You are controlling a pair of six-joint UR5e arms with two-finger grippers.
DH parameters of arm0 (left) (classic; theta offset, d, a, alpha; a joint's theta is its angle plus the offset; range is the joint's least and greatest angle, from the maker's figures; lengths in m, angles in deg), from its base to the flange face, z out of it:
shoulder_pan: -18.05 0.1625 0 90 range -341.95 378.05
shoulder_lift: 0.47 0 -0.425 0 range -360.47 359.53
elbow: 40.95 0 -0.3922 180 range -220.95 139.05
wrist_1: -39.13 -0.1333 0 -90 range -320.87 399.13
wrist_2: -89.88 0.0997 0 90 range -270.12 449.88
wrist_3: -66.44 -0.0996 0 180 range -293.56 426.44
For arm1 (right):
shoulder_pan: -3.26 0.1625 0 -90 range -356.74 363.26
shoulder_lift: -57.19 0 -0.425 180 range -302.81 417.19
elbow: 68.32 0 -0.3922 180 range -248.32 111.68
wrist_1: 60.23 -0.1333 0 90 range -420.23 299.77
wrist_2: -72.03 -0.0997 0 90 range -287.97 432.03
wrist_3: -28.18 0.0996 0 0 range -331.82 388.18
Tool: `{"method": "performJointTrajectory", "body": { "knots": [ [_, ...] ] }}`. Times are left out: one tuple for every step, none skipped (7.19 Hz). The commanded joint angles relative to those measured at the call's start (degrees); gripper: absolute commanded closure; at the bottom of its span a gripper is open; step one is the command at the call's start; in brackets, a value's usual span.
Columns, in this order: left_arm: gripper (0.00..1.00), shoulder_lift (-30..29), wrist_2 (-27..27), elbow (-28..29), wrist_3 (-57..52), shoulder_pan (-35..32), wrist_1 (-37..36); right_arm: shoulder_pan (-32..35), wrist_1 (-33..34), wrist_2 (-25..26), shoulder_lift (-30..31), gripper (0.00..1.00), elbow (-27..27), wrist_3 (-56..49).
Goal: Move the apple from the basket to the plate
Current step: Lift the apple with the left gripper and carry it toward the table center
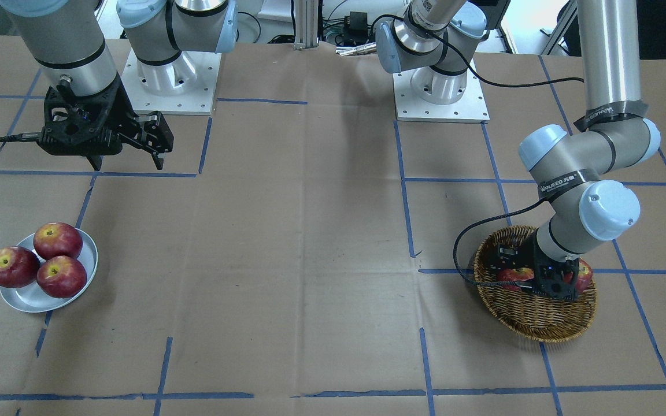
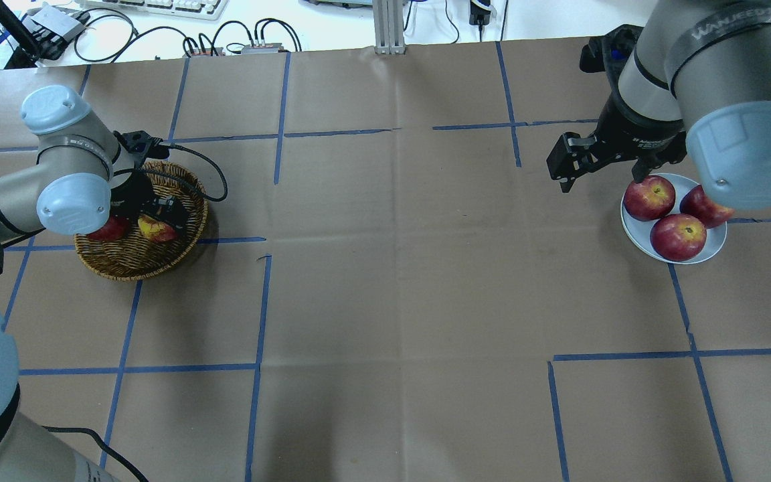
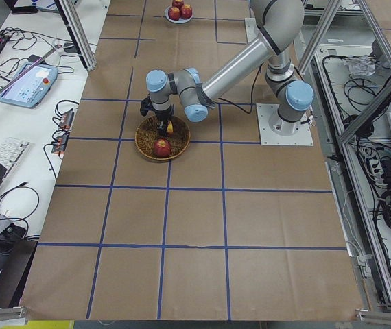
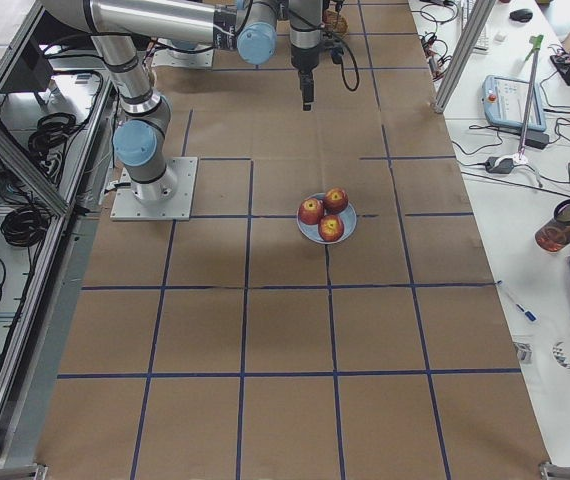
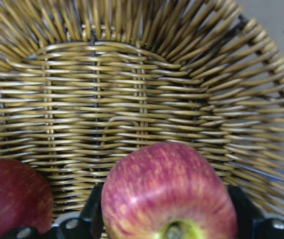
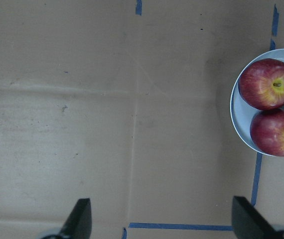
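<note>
The wicker basket [image 2: 131,261] stands on the table's left side. In it lie the paler streaked apple [image 2: 156,229] and a darker red apple [image 2: 108,229]. My left gripper [image 2: 161,221] is down in the basket. In the left wrist view its fingers [image 5: 94,211] are open on both sides of the paler apple [image 5: 167,189], which sits low over the basket's weave [image 5: 132,99]. The grey-white plate [image 2: 713,248] at the right holds three red apples. My right gripper [image 2: 600,182] hangs open and empty above the table, just beside the plate.
The table is covered in brown paper with a blue tape grid. The darker apple [image 5: 12,204] lies close to the left finger. Both arm bases [image 1: 440,86] are at the table's robot side. Cables and keyboards lie past the far edge.
</note>
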Motion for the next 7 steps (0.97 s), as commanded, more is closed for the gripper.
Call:
{"method": "performJointTrajectory", "body": {
  "knots": [
    [0.48,0.7,0.3,1.1,0.4,-0.1,-0.1,-0.1,1.3,-0.1,0.0,0.00,0.9,-0.2],
    [0.48,2.6,0.6,3.7,1.7,-1.4,1.8,0.0,2.2,0.0,0.0,0.00,0.9,-0.2],
    [0.48,4.3,0.5,7.5,6.4,-3.0,8.2,0.0,2.2,0.0,0.1,0.00,0.9,-0.3],
    [0.48,5.1,0.5,11.6,12.9,-7.8,13.6,0.0,2.2,0.0,0.1,0.00,0.8,-0.3],
    [0.47,4.2,0.4,13.9,19.7,-13.0,14.3,0.0,2.2,-0.1,0.1,0.00,0.8,-0.3],
    [0.47,3.8,0.3,15.1,28.7,-19.0,14.3,-0.1,2.2,0.0,0.1,0.00,0.8,-0.3],
    [0.47,2.2,0.0,14.8,35.1,-24.5,13.4,-0.1,2.2,0.0,0.1,0.00,0.8,-0.3]
  ]
}}
